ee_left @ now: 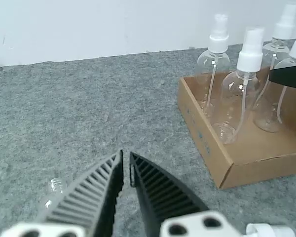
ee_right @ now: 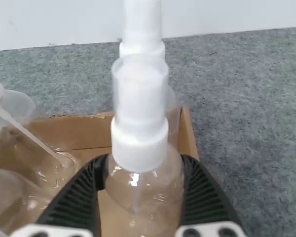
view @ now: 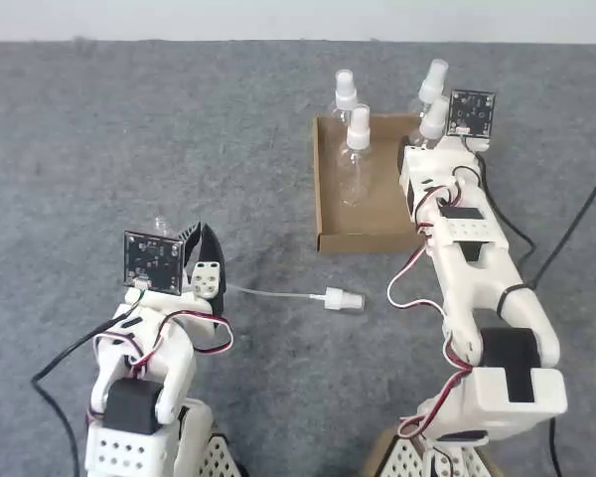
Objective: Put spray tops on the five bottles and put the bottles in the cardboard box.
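The cardboard box (view: 326, 189) lies at the right centre of the table. Three clear bottles with white spray tops (view: 358, 139) stand in it. My right gripper (view: 429, 139) is at the box's right side, shut on a fourth capped bottle (ee_right: 140, 123) held upright over the box floor. A loose spray top (view: 342, 298) with its thin tube lies on the felt between the arms. My left gripper (ee_left: 126, 168) is raised over the felt with its fingers together and nothing between them. An uncapped clear bottle (ee_left: 56, 186) sits just beside it.
Grey felt (view: 129, 129) covers the table, with a white wall at the far edge. The box's near wall (ee_left: 222, 158) faces the left arm. Open felt spreads to the left of the box.
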Available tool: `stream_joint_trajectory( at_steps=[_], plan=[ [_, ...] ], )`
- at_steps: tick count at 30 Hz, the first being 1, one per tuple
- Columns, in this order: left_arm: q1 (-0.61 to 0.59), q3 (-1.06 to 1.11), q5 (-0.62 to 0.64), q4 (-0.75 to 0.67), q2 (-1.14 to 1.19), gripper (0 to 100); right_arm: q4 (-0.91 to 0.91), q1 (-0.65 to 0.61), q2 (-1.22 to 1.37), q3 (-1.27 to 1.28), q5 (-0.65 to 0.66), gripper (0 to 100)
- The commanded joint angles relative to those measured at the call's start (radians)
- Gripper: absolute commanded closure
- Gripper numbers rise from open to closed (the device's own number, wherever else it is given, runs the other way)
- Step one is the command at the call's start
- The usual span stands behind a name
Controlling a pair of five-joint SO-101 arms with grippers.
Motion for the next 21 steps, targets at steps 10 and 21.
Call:
stream_joint_trajectory(
  at_steps=[10, 21],
  plan=[
    [-0.006, -0.007, 0.008, -0.031, -0.014, 99, -0.007, 0.002, -0.010, -0.054, 0.002, 82.3],
    [-0.006, -0.007, 0.008, -0.031, -0.014, 99, -0.012, 0.002, -0.010, -0.054, 0.002, 82.1]
  ],
)
